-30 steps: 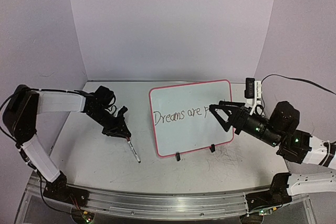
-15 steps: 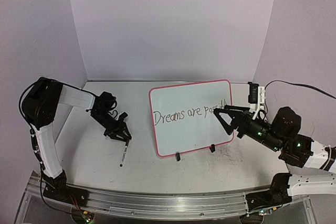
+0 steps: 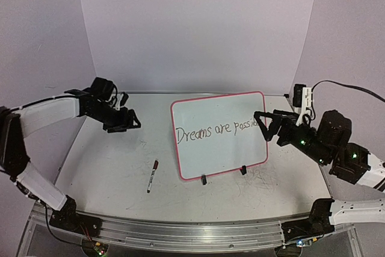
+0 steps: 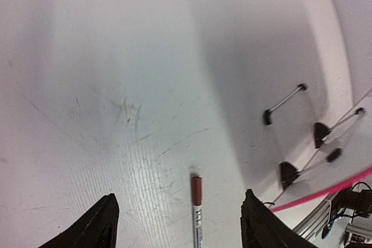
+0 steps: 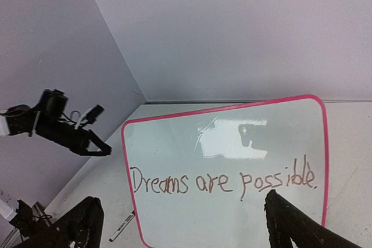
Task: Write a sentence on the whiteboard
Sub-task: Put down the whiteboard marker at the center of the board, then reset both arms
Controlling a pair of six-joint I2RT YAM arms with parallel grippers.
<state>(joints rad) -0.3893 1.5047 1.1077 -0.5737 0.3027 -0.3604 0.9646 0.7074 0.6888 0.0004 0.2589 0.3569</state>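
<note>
The whiteboard [image 3: 222, 157] is stood at the table [image 3: 102, 173] centre, w/ the sentence [image 3: 219, 130] written across it. The marker [image 3: 152, 176] is laid toward the front edge. Left gripper [image 3: 131, 123] & right gripper [image 3: 262, 126] are spread, empty. Retreat should be done w/o brushing the ink.

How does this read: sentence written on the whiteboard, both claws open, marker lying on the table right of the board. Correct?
One thing is off. The marker lies on the table left of the whiteboard, not right of it, as the top external view shows. The rest holds: the sentence is written, and the left claw and right claw are open.
</note>
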